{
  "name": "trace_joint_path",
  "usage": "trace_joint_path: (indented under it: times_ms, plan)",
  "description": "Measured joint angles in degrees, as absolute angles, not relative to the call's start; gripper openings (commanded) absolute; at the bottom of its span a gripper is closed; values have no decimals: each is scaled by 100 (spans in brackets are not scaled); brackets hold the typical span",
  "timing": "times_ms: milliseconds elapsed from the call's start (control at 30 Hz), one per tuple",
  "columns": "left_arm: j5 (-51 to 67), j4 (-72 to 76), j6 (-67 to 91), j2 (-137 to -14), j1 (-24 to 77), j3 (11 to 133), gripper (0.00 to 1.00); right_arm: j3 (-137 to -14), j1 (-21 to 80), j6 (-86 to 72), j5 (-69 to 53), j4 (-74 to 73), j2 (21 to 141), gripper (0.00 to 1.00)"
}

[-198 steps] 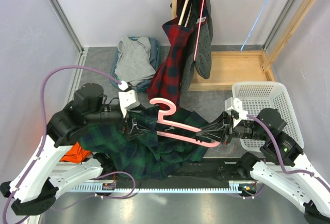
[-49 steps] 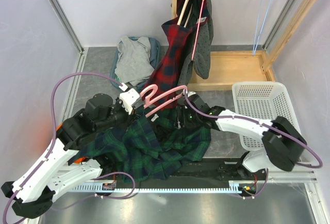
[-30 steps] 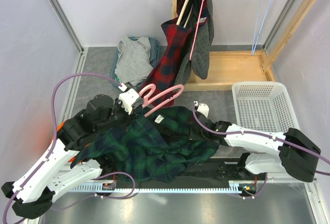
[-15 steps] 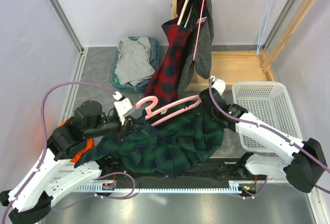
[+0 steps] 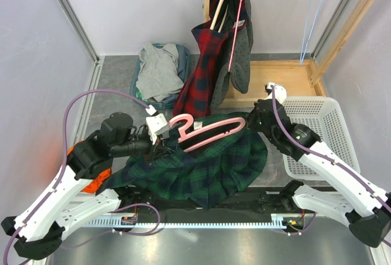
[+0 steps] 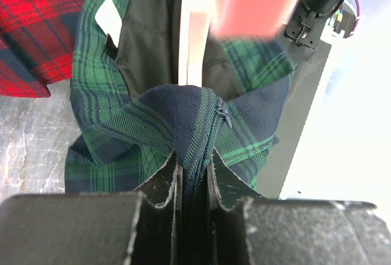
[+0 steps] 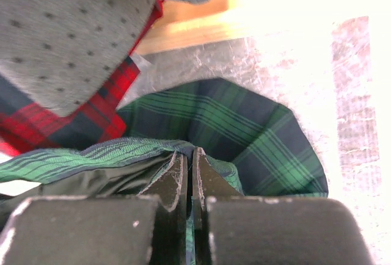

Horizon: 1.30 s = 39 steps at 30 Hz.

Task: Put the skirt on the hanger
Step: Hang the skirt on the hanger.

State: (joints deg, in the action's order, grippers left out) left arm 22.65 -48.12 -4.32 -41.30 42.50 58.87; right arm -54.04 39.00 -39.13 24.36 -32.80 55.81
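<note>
We have swung our right gripper (image 7: 189,155) toward the far side, spreading the skirt (image 5: 201,167) along the pink hanger (image 5: 195,130) for fastening; it and our left gripper (image 6: 192,164) both clamp skirt fabric.

On my far side I see a wooden rack (image 5: 281,79) standing on the grey table (image 5: 116,76), with a red plaid garment (image 5: 198,82) and a grey dotted garment (image 5: 239,57) hanging from it, touching each other. A light blue wire hanger (image 5: 314,2) hangs further right on the same rack. A white mesh basket (image 5: 308,99) sits at the right, just near of the rack's base. Far left, a teal tub (image 5: 148,102) holds crumpled grey clothes (image 5: 156,69). At the near left, something orange (image 5: 96,179) peeks out.
</note>
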Motion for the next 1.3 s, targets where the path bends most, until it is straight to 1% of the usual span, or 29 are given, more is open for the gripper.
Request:
trace_joint_path:
  times_ms: [167,367,733,900,1133,1300]
  plan:
    - [2250,-4781,-427,-4397,4250,5887,2,-5677,3876,-3708,2386,-3468,5356,0]
    - [1774,-4578,-366,-4683,4250,5975,2,-5846,3861,-3328,2272,-3728,5151,0]
    - [1208,-4619,-276,-4331,4278,5994,2,-5909,3850,-3118,2340,-3988,5050,0]
    - [1420,-4617,-270,-4368,4276,5994,2,-5931,3850,-3100,2340,-4029,5050,0]
    - [2233,-4617,-276,-4517,4272,5920,2,-6222,3850,-3041,2412,-4084,5063,0]
    - [2274,-4606,-274,-4547,4272,5900,2,-6388,3848,-2910,2191,-3990,5068,0]
